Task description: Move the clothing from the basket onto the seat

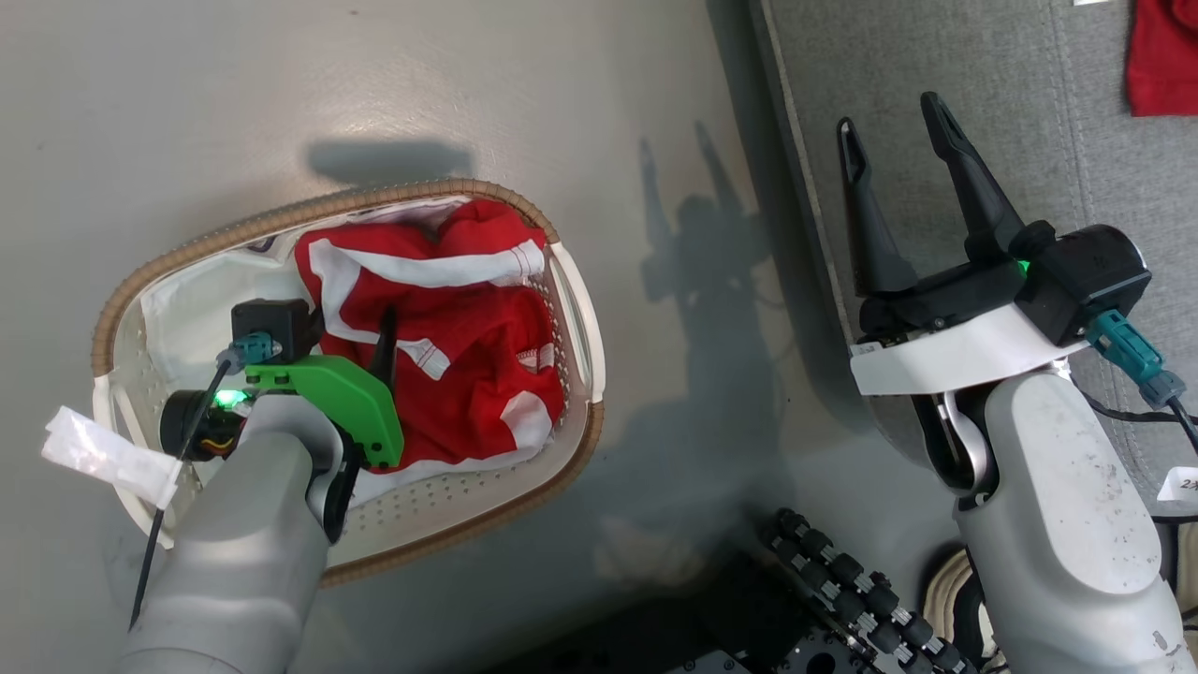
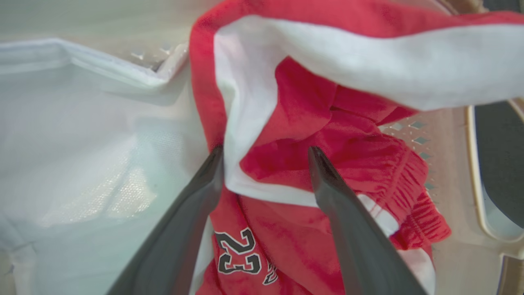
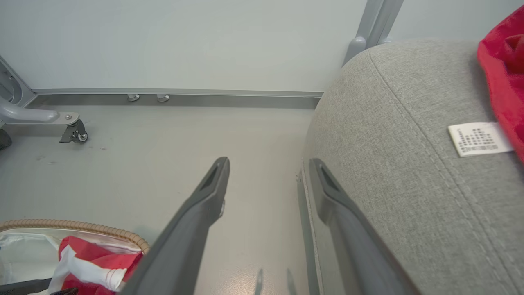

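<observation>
Left pincer [image 2: 266, 150]: down inside the basket [image 1: 440, 190], fingers set moderately wide, not closed. Straddles a bunched fold of the jersey [image 1: 449, 356], tips against the cloth, with white trim band and red fabric lying between them. Nothing clamped yet. Number 23 on the jersey legible near the base of the fingers in the left wrist view.

Jersey: crumpled in the basket's right half, reaching its right wall. Liner sheet [image 2: 82, 164]: bare white, in the basket's left half, just beside the jersey.

Right pincer [image 1: 889, 114]: well to the right of the basket, fingers wide apart, empty, touching nothing. Hangs over the edge of the seat [image 1: 936, 56] that faces the basket.

Seat: grey, right of the basket and apart from it, with a strip of floor [image 1: 468, 84] between. Plain red garment [image 1: 1161, 56]: on the seat, at its side far from the basket, next to a small white tag [image 3: 479, 139].
</observation>
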Robot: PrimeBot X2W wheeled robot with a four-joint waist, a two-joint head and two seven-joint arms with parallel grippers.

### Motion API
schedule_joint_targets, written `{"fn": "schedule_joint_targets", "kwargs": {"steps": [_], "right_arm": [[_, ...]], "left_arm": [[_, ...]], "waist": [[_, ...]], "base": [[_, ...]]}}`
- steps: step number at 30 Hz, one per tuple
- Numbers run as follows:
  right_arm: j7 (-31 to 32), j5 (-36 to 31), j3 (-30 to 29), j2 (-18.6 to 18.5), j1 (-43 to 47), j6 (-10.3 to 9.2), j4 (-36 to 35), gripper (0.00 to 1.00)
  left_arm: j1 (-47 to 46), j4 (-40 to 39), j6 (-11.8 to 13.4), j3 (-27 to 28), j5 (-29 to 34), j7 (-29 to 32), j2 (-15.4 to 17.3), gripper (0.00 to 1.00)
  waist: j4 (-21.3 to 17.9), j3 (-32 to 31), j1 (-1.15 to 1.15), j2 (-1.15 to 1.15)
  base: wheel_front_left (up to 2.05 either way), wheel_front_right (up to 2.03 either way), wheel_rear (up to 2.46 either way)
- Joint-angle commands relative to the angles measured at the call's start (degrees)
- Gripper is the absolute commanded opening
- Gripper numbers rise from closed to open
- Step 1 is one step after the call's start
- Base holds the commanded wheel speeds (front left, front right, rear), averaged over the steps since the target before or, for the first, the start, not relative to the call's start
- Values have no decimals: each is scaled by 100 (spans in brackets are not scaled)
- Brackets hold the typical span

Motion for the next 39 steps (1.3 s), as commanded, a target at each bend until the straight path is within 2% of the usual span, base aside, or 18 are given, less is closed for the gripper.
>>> {"fn": "schedule_joint_targets", "kwargs": {"steps": [1, 10, 24, 25, 26, 27, 39], "right_arm": [[-12, 22, 1, 2, -68, -8, -24, 100], [-12, -41, -102, 2, 45, -8, -64, 100], [-12, -59, -167, 2, 99, -8, -106, 100], [-12, -61, -166, 2, 102, -8, -104, 100], [-12, -63, -163, 2, 108, -8, -104, 100], [-12, -64, -164, 1, 110, -8, -103, 100], [-12, 66, -99, 1, -56, -8, -17, 100]], "left_arm": [[-161, 54, 1, -63, -17, 13, 42, 100], [-499, 267, 1, -560, -10, 176, -78, 100], [-568, 106, 1, -1609, -299, 545, -205, 100], [-576, 105, 1, -1669, -313, 542, -197, 90], [-575, 99, 1, -1756, -343, 568, -200, 49], [-586, 88, 1, -1815, -365, 557, -192, 1], [-437, 51, 1, -2218, -953, 300, 41, 0]], "waist": [[13, 91, -1, 0], [90, 286, -1, 0], [115, 335, -1, 0], [117, 332, -1, 0], [119, 328, -1, 0], [120, 324, -1, 0], [-42, 55, -1, 0]], "base": [[0, 0, 0], [0, 0, 0], [0, 0, 0], [0, 0, 0], [0, 0, 0], [0, 0, 0], [0, 0, 0]]}}
